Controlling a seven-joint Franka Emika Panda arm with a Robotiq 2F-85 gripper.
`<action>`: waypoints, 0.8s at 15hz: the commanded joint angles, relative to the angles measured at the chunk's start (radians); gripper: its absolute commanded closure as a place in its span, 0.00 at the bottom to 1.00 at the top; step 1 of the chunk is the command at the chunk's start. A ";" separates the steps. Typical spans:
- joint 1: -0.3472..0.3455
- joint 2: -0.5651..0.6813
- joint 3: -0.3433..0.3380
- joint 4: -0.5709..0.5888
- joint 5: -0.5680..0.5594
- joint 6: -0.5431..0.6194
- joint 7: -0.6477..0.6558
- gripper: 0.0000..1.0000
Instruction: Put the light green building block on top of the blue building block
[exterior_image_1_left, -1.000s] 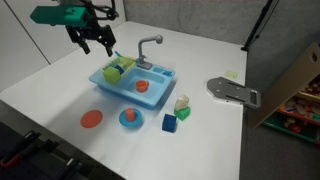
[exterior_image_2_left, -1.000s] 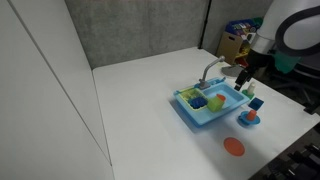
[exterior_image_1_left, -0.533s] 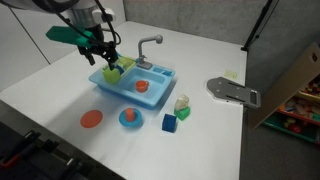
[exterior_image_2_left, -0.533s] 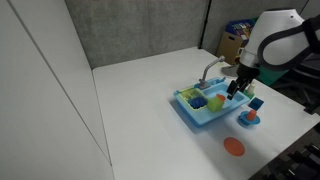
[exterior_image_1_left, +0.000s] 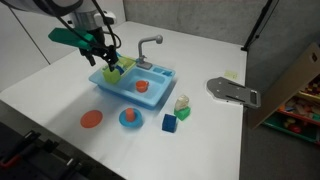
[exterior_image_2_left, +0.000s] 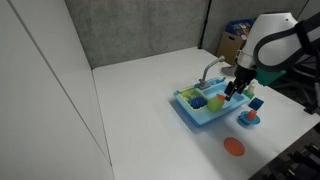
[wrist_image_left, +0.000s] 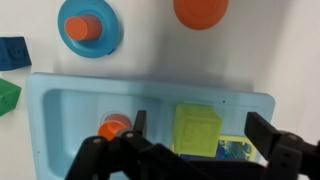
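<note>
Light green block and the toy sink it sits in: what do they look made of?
The light green building block looks like moulded plastic, faintly glossy, with an inset square on its top face. The toy sink is probably plastic too: uniform light blue, smooth rounded rim and basin corners. Looks alone can't confirm.

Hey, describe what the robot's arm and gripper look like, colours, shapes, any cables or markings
The arm has rounded white shells with dark bands at the joints. A teal-green piece sits near the wrist. The gripper is black, and its two fingers are built of angular linked bars. Dark cables show near the wrist, but no markings can be made out at this picture size.
</note>
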 joint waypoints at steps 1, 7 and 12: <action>-0.005 0.008 0.006 0.007 0.000 0.005 0.001 0.00; 0.011 0.080 0.008 0.043 -0.011 0.088 0.030 0.00; 0.033 0.145 0.007 0.082 -0.022 0.166 0.060 0.00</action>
